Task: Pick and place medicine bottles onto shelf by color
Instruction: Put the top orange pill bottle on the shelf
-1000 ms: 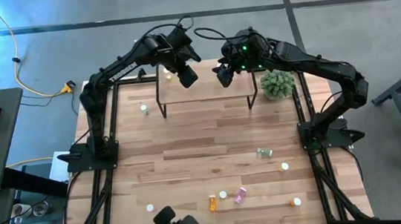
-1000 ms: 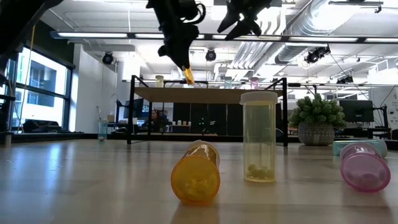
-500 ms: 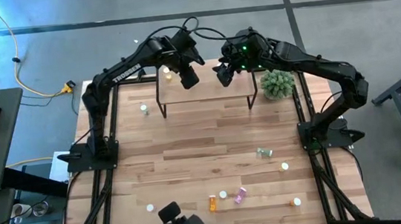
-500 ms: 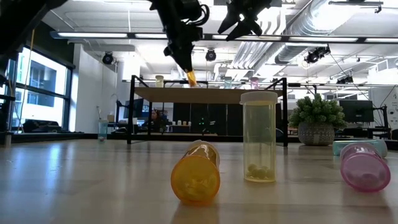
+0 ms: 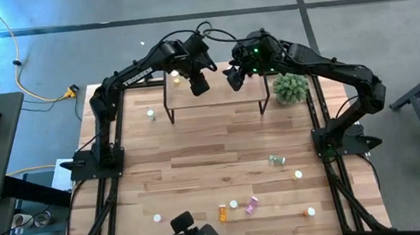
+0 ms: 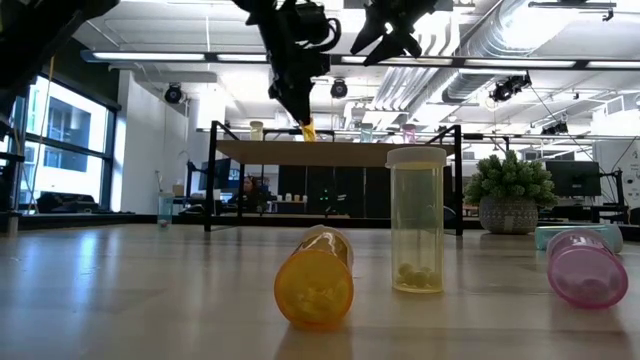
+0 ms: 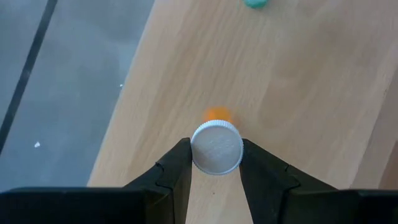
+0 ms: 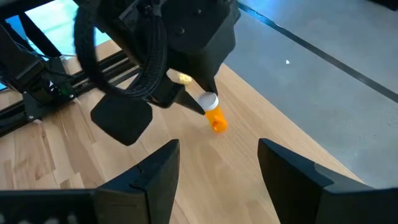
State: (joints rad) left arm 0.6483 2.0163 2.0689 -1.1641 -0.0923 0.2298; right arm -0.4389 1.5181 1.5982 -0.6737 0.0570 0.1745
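Orange bottle (image 8: 214,116): white-capped, pinched by the cap in left gripper (image 7: 216,163), hanging just above shelf (image 5: 227,91).
Shelf load: yellow bottle (image 5: 176,77) at left end, green one (image 7: 255,3) farther along.
Right gripper (image 8: 216,163): fingers spread, holding nothing, over shelf beside left.
Tabletop bottles: upright yellow-green one (image 6: 416,221) with pills at bottom; orange (image 6: 315,278) and pink (image 6: 587,266) lying down.

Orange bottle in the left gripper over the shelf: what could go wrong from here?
1. The left gripper pinches only the white cap of the orange bottle, which hangs above the shelf; released from here, it may tip or roll.
2. The open right gripper hovers close by, so the arms could collide.
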